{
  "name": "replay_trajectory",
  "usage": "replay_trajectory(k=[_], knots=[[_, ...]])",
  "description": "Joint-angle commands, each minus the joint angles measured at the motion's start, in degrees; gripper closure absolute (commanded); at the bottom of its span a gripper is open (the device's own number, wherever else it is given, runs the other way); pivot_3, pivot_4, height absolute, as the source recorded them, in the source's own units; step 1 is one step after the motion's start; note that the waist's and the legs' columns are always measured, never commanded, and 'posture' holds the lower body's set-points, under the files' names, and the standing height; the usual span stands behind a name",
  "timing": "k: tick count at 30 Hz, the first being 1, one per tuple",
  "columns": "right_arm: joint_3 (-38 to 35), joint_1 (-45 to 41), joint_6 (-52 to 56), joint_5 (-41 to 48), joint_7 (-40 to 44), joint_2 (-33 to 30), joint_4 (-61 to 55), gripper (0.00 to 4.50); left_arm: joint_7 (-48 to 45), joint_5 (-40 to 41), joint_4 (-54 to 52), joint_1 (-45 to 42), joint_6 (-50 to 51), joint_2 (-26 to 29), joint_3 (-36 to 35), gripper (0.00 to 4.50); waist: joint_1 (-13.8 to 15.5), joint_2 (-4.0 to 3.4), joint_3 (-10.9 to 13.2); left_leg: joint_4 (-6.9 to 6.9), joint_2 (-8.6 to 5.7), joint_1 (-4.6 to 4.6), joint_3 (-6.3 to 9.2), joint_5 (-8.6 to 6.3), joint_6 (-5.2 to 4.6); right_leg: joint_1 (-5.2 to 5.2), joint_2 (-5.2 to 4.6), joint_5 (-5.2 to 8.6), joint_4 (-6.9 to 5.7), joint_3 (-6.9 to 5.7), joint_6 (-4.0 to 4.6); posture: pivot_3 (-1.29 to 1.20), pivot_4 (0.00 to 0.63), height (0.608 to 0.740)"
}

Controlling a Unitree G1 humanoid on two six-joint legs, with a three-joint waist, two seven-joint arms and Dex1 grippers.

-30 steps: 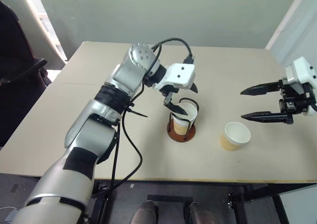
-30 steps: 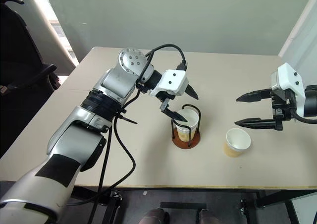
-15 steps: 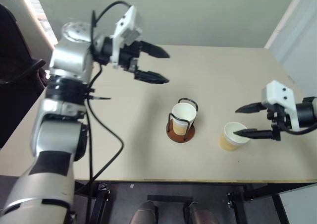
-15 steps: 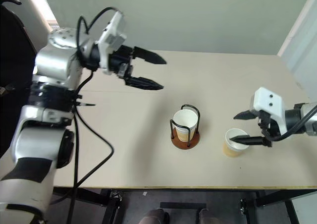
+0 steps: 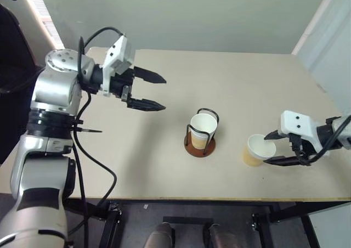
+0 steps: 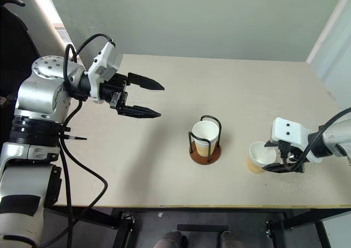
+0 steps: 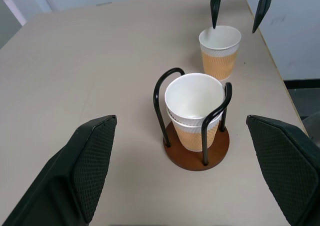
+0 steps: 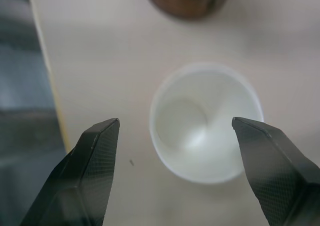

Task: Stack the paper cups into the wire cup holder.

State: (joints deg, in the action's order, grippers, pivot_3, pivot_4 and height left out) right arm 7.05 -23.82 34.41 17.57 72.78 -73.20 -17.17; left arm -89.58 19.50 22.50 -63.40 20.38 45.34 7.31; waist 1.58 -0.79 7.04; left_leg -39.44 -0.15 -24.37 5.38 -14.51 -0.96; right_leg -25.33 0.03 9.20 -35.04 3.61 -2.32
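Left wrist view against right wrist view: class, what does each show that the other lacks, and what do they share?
The left wrist view alone shows the wire loops of the wire cup holder with two nested cups inside, and the loose cup's tan outside. The right wrist view alone looks straight down into that loose cup's white inside, between the right gripper and its open jaws, and past the table's edge. Both share the loose cup, the holder's brown base and the table.

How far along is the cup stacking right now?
Done: two tan paper cups sit nested in the black wire cup holder with the brown disc base.

In hand: the right gripper is open, its fingers either side of the last tan paper cup on the beige table, not closed on it.

Left: grip that cup and stack it. The left gripper is open, holding nothing.
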Motion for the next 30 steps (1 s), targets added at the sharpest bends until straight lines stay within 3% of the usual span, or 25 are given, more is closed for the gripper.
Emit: replay_trajectory(k=[1,5,8,17,22,30], knots=[[2.79,-2.12,-3.79,-4.51,0.46,1.49,1.93,0.74,0.16,-0.43,-0.74,-0.29,-1.24,1.36,-2.11,0.04,-0.08,0.0,0.0,0.0,-0.01,0.0,-0.01,0.0,-0.01,0.0,0.0,-0.02,0.0,0.0,0.0,0.0,0.15,0.74],[5.66,-4.0,-5.39,-7.76,0.97,3.91,2.94,0.74,0.25,-0.77,-0.75,-0.01,-1.6,2.07,-2.24,0.04,-0.23,0.0,0.0,0.05,0.0,0.0,-0.01,0.0,-0.01,-0.01,0.0,-0.02,0.02,0.0,0.0,0.0,0.15,0.74],[7.06,-5.51,-6.42,-9.56,1.53,5.48,3.15,1.32,0.26,-1.2,-0.6,0.04,-1.94,2.36,-2.18,0.0,-0.28,0.0,0.0,0.1,0.0,0.01,-0.01,0.0,-0.01,-0.03,0.0,-0.02,0.03,0.0,0.01,0.0,0.15,0.74],[6.66,-9.28,-5.94,-9.68,6.08,6.46,2.5,4.34,0.04,-1.46,-0.47,-0.08,-2.22,2.53,-2.1,0.0,-0.27,0.0,0.0,0.21,0.0,0.0,0.0,-0.01,0.0,-0.05,-0.01,0.0,0.09,-0.01,0.07,0.0,0.15,0.74],[5.17,-12.61,-2.26,-6.8,8.77,6.53,0.57,4.47,-0.3,-1.11,-0.75,0.65,-2.21,2.73,-2.33,0.0,-0.34,0.0,0.0,0.3,0.0,0.01,0.0,0.0,0.01,-0.1,-0.01,0.05,0.06,-0.02,0.16,0.0,0.15,0.74],[5.01,-28.33,0.33,-5.16,11.53,8.48,3.2,4.47,-2.91,3.26,-6.2,7.23,-0.8,4.65,-2.23,0.0,-0.94,-0.02,0.01,0.36,0.0,0.0,0.0,0.02,0.04,-0.2,0.0,0.1,0.03,-0.01,0.24,0.0,0.15,0.74]])
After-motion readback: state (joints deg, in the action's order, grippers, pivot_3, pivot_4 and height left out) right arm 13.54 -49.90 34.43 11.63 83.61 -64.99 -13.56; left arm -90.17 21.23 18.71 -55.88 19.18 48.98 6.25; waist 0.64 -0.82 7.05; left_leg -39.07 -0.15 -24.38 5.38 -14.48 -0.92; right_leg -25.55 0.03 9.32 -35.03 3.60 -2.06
